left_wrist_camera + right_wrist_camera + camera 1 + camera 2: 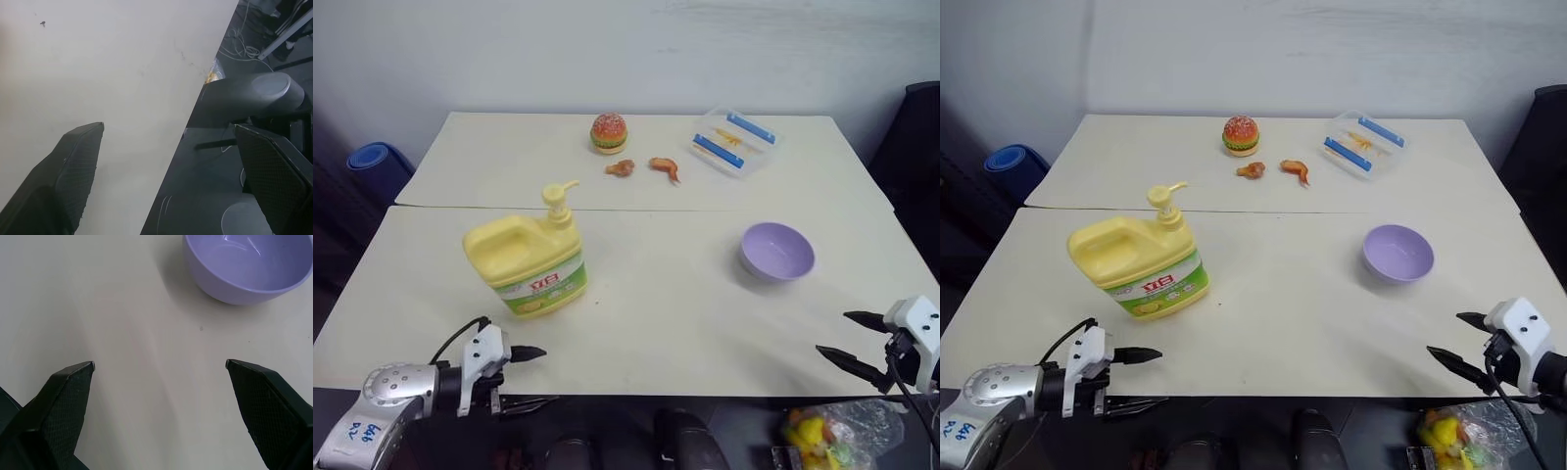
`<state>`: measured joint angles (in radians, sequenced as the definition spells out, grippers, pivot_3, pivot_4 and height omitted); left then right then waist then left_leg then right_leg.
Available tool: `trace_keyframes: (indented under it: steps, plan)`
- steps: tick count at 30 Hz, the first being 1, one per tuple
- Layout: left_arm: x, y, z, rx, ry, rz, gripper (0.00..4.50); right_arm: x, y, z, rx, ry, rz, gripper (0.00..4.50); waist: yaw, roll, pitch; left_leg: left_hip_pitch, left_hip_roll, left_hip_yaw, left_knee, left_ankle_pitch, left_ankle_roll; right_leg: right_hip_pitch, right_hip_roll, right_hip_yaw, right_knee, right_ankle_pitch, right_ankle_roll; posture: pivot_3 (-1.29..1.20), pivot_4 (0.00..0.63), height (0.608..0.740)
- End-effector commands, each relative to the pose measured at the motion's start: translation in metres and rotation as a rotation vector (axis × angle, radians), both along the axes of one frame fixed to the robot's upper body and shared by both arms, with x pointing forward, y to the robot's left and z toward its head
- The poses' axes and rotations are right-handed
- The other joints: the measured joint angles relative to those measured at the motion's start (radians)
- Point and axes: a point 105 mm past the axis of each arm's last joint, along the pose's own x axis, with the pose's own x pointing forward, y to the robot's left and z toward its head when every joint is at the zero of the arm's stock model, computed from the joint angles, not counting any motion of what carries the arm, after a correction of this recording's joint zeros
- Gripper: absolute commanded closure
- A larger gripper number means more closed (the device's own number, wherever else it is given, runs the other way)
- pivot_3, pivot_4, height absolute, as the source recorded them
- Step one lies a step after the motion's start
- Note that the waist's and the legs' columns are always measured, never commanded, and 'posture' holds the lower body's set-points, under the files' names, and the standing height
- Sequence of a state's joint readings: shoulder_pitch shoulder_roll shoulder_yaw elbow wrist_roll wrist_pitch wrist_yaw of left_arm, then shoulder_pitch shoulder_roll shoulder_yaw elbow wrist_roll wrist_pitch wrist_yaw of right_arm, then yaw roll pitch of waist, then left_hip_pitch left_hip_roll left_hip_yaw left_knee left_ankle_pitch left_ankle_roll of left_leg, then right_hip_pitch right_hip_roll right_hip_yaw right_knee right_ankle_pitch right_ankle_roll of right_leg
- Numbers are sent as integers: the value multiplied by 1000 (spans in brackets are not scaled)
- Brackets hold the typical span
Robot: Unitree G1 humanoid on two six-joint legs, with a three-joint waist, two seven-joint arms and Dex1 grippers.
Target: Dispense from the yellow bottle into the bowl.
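Note:
The yellow bottle [529, 262], a squat jug with a pump on top and a green-and-white label, stands upright on the near table's left half. The lavender bowl [776, 252] sits to its right and looks empty; its rim also appears in the right wrist view [247, 267]. My left gripper [536, 377] hangs open at the table's front edge, below the bottle and apart from it. My right gripper [850, 339] is open at the front right corner, a short way in front of the bowl, with nothing between its fingers.
On the far table lie a toy burger [608, 133], two small orange food pieces [646, 166] and a clear container with blue strips [734, 141]. A blue roll [374, 160] lies on the floor at left. A plastic bag [818, 431] sits below the front right edge.

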<state>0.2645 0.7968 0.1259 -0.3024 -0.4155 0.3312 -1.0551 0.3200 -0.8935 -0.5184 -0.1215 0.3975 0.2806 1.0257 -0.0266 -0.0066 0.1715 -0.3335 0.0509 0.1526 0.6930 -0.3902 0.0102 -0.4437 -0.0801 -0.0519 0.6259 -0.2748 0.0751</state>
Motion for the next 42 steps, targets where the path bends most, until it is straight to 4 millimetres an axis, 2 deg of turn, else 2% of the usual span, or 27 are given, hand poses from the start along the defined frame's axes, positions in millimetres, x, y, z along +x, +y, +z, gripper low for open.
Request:
trace_keyframes:
  steps: [1,4,10,12,14,18,20,23,26,29,31,36,41,42]
  plan:
    - [-2,-2,0,-5,-18,-17,0,2,4,8,-2,-34,13,16,0,0,0,0,0,0,0,0,0,0,0,0,0,0,0,0,150,740]
    - [0,0,-2,-24,0,24,0,1,4,8,-2,-32,11,16,0,0,0,0,0,0,0,0,0,0,0,0,0,0,0,0,150,740]
    - [0,-3,1,-65,22,0,0,0,7,6,31,-9,6,16,0,0,0,0,0,0,0,0,0,0,0,0,0,0,0,0,150,740]
    - [-1,-7,11,-119,41,-17,0,-2,13,8,50,-3,30,16,0,0,0,0,0,0,0,0,0,0,0,0,0,0,0,0,150,740]
    - [-3,-12,29,-171,50,-54,0,2,18,14,50,-29,31,16,0,0,0,0,0,0,0,0,0,0,0,0,1,0,0,0,150,740]
    - [-15,-24,80,-243,62,-231,0,16,36,40,93,-105,76,16,-1,0,0,-1,1,-1,3,0,0,0,-1,0,2,0,0,0,150,740]
    - [-16,-31,110,-246,23,-329,0,28,43,51,80,-144,89,16,-1,0,0,-1,2,-1,4,0,-1,0,-1,0,3,0,0,0,150,740]
    - [-9,-43,155,-248,-81,-444,0,54,45,54,20,-159,66,16,-1,0,0,-1,0,0,5,1,-1,0,1,0,4,0,0,0,150,740]
    - [-4,-51,180,-237,-125,-526,0,72,50,52,8,-147,67,16,1,0,0,-2,-3,0,5,2,-2,0,2,-1,3,0,0,0,150,740]
    - [14,-66,191,-90,-283,-626,0,99,51,35,-43,-111,47,16,1,0,1,-2,-4,1,5,2,-2,0,5,-4,2,0,0,0,150,740]
    - [24,-79,203,-88,-328,-672,0,114,51,25,-50,-99,19,16,1,-1,1,-2,-5,5,6,2,-2,0,6,-6,1,1,2,0,150,740]
    - [43,-100,221,-115,-396,-705,0,126,55,14,-57,-90,14,16,0,-1,2,-3,-4,12,6,2,-2,-1,8,-5,2,2,3,0,150,740]
    - [48,-103,222,-122,-393,-723,0,136,57,3,-83,-100,-3,16,-8,-1,2,-1,-2,15,6,3,-2,-1,10,-2,2,2,4,0,150,740]
    - [48,-103,222,-119,-389,-728,0,138,57,2,-80,-104,-9,187,-8,-1,2,-1,-2,15,6,3,-3,-2,10,-1,2,2,4,0,150,740]
